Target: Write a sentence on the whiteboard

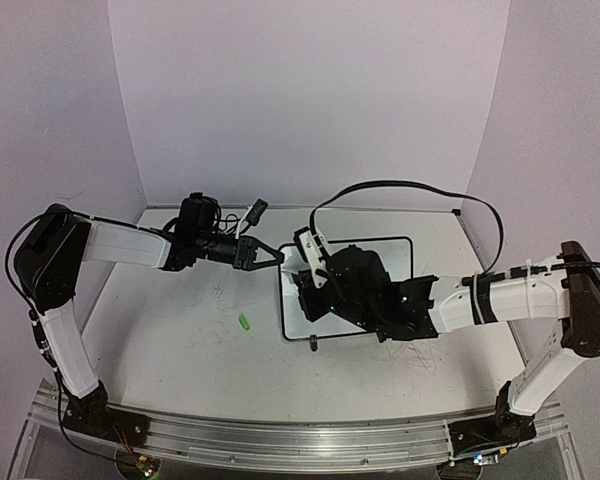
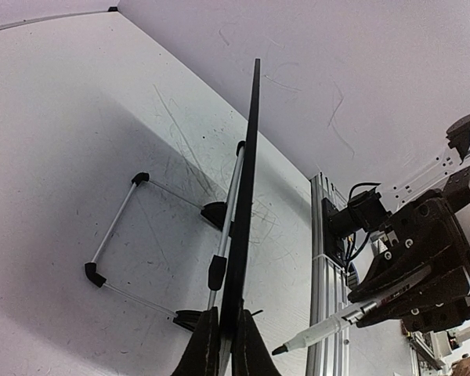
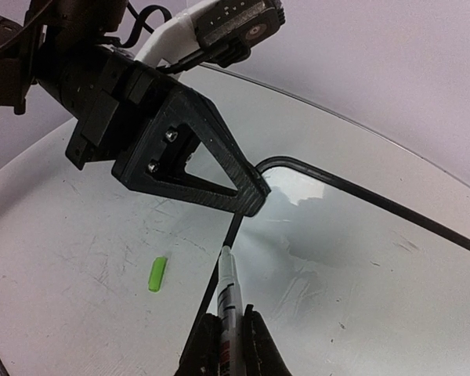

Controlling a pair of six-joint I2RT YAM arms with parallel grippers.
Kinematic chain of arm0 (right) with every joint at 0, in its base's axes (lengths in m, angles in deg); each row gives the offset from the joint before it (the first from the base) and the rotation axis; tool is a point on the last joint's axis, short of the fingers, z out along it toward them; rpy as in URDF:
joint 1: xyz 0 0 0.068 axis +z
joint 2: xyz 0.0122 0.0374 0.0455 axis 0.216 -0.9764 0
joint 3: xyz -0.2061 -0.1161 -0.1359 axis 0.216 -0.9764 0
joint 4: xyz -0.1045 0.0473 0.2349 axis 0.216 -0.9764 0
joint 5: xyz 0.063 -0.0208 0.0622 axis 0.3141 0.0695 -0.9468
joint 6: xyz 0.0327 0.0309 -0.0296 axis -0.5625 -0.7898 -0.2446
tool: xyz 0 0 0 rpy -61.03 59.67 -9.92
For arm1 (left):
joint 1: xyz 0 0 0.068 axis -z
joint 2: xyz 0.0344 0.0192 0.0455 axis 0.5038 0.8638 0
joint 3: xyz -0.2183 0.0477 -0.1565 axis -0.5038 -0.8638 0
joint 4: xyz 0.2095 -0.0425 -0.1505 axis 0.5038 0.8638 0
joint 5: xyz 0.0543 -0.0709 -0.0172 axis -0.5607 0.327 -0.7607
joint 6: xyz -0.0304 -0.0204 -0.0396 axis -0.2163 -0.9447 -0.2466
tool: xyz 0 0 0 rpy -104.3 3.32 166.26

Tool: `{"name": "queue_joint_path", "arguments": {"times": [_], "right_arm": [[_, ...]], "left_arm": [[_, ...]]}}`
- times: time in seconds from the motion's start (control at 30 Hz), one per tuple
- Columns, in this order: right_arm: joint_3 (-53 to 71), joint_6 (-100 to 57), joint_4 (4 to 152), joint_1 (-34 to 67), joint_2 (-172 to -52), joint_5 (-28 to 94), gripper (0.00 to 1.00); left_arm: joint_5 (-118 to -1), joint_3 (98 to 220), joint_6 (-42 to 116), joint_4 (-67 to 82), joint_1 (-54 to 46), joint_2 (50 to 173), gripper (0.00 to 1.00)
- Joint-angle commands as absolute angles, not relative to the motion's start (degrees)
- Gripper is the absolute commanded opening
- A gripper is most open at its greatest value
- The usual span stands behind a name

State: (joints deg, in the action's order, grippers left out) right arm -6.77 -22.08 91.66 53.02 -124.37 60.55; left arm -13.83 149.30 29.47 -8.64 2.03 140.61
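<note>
Whiteboard (image 1: 395,260), glossy, black-framed, pinched between left fingers (image 1: 270,256); slim white marker (image 3: 227,282) gripped by right fingers (image 3: 229,323).

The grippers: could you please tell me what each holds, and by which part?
Left gripper clamps the whiteboard at its left edge; right gripper holds a marker by its barrel.

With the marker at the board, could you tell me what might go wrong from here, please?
The left pincer clamps only one corner of the whiteboard, so pen pressure may twist it. The marker in the right pincer points at the board's framed edge; a stroke could catch the frame or slip off.
</note>
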Motion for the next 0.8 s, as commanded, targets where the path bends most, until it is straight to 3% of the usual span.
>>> {"name": "queue_joint_path", "arguments": {"times": [0.0,0.77], "right_arm": [[-7.11,-22.59,92.78,53.11,-122.61,59.22,0.00],[-3.75,-22.55,92.41,53.17,-124.74,68.10,0.00]], "left_arm": [[-12.88,149.53,28.35,-9.50,2.46,139.29,0.00],[-13.03,149.43,28.08,-9.50,2.69,139.00,0.00]]}}
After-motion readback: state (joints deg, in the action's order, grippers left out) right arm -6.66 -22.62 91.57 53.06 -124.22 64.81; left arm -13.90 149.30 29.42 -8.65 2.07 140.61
